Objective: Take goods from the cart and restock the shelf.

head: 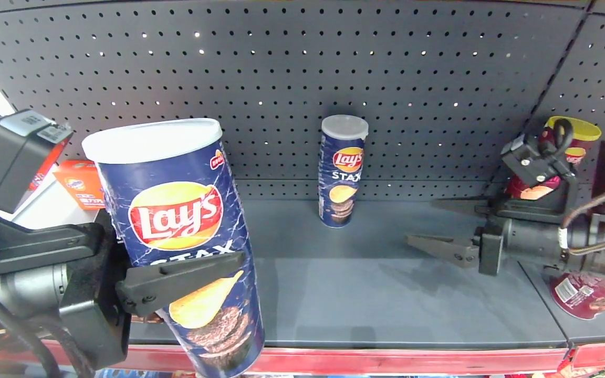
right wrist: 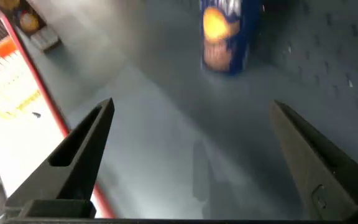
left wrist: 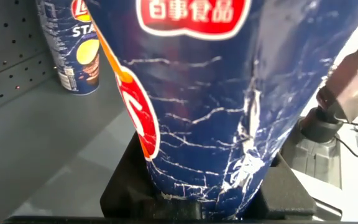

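While tight on can (head: 172, 210), left fingers (head: 176, 281)

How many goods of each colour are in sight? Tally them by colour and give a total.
Blue cans: 2, the held can and the standing can
Maroon cans: 2, the back can and the front can
Orange box: 1
Dark brown pack: 1
Total: 6
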You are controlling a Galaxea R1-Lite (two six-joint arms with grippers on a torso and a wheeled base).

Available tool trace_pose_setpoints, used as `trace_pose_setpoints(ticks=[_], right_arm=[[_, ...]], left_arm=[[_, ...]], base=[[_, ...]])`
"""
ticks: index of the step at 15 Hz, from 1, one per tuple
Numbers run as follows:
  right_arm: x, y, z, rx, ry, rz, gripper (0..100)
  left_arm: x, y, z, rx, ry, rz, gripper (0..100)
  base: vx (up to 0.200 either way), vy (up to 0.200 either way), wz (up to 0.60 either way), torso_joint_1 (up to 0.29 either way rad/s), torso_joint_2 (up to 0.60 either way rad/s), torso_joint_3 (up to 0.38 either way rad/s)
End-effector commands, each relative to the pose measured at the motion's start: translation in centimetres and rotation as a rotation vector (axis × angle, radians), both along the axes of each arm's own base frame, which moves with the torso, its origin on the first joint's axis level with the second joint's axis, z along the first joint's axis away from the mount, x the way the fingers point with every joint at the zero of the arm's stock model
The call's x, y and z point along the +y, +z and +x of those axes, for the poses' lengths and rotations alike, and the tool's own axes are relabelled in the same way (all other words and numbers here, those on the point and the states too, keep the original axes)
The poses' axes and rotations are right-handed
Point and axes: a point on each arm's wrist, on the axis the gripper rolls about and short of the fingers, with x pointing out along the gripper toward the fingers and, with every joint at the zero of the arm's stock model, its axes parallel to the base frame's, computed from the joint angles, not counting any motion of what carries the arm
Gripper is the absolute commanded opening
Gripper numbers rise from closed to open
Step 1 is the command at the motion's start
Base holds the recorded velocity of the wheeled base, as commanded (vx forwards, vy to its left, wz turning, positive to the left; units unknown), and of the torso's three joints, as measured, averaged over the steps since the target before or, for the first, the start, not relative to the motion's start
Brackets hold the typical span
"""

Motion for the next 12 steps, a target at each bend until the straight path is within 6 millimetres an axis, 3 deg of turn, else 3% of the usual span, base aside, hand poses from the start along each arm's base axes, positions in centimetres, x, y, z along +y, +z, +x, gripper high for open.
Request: trace_pose_setpoints(ticks=[1, 4, 6, 12], right_arm=[[1.3, -1.5, 4.9, 0.000, 0.063, 0.013, 100], [1.3, -1.5, 8.7, -0.119, 0.229, 0.085, 100], [1.8, -1.6, 10.8, -0.144, 0.247, 0.092, 100], [4.6, -3.5, 15.0, -0.144, 0.290, 0.097, 100]], left_arm=[[0.2, -0.1, 0.1, 0.005, -0.017, -0.001, 0], [0.6, 0.0, 0.3, 0.004, -0.042, -0.006, 0], [0.6, 0.0, 0.3, 0.006, -0.055, -0.007, 0], [1.6, 0.0, 0.8, 0.008, -0.043, -0.011, 0]], base=[[0.000, 0.000, 0.00, 0.000, 0.00, 0.000], [0.000, 0.000, 0.00, 0.000, 0.00, 0.000], [0.000, 0.000, 0.00, 0.000, 0.00, 0.000], [0.000, 0.000, 0.00, 0.000, 0.00, 0.000]])
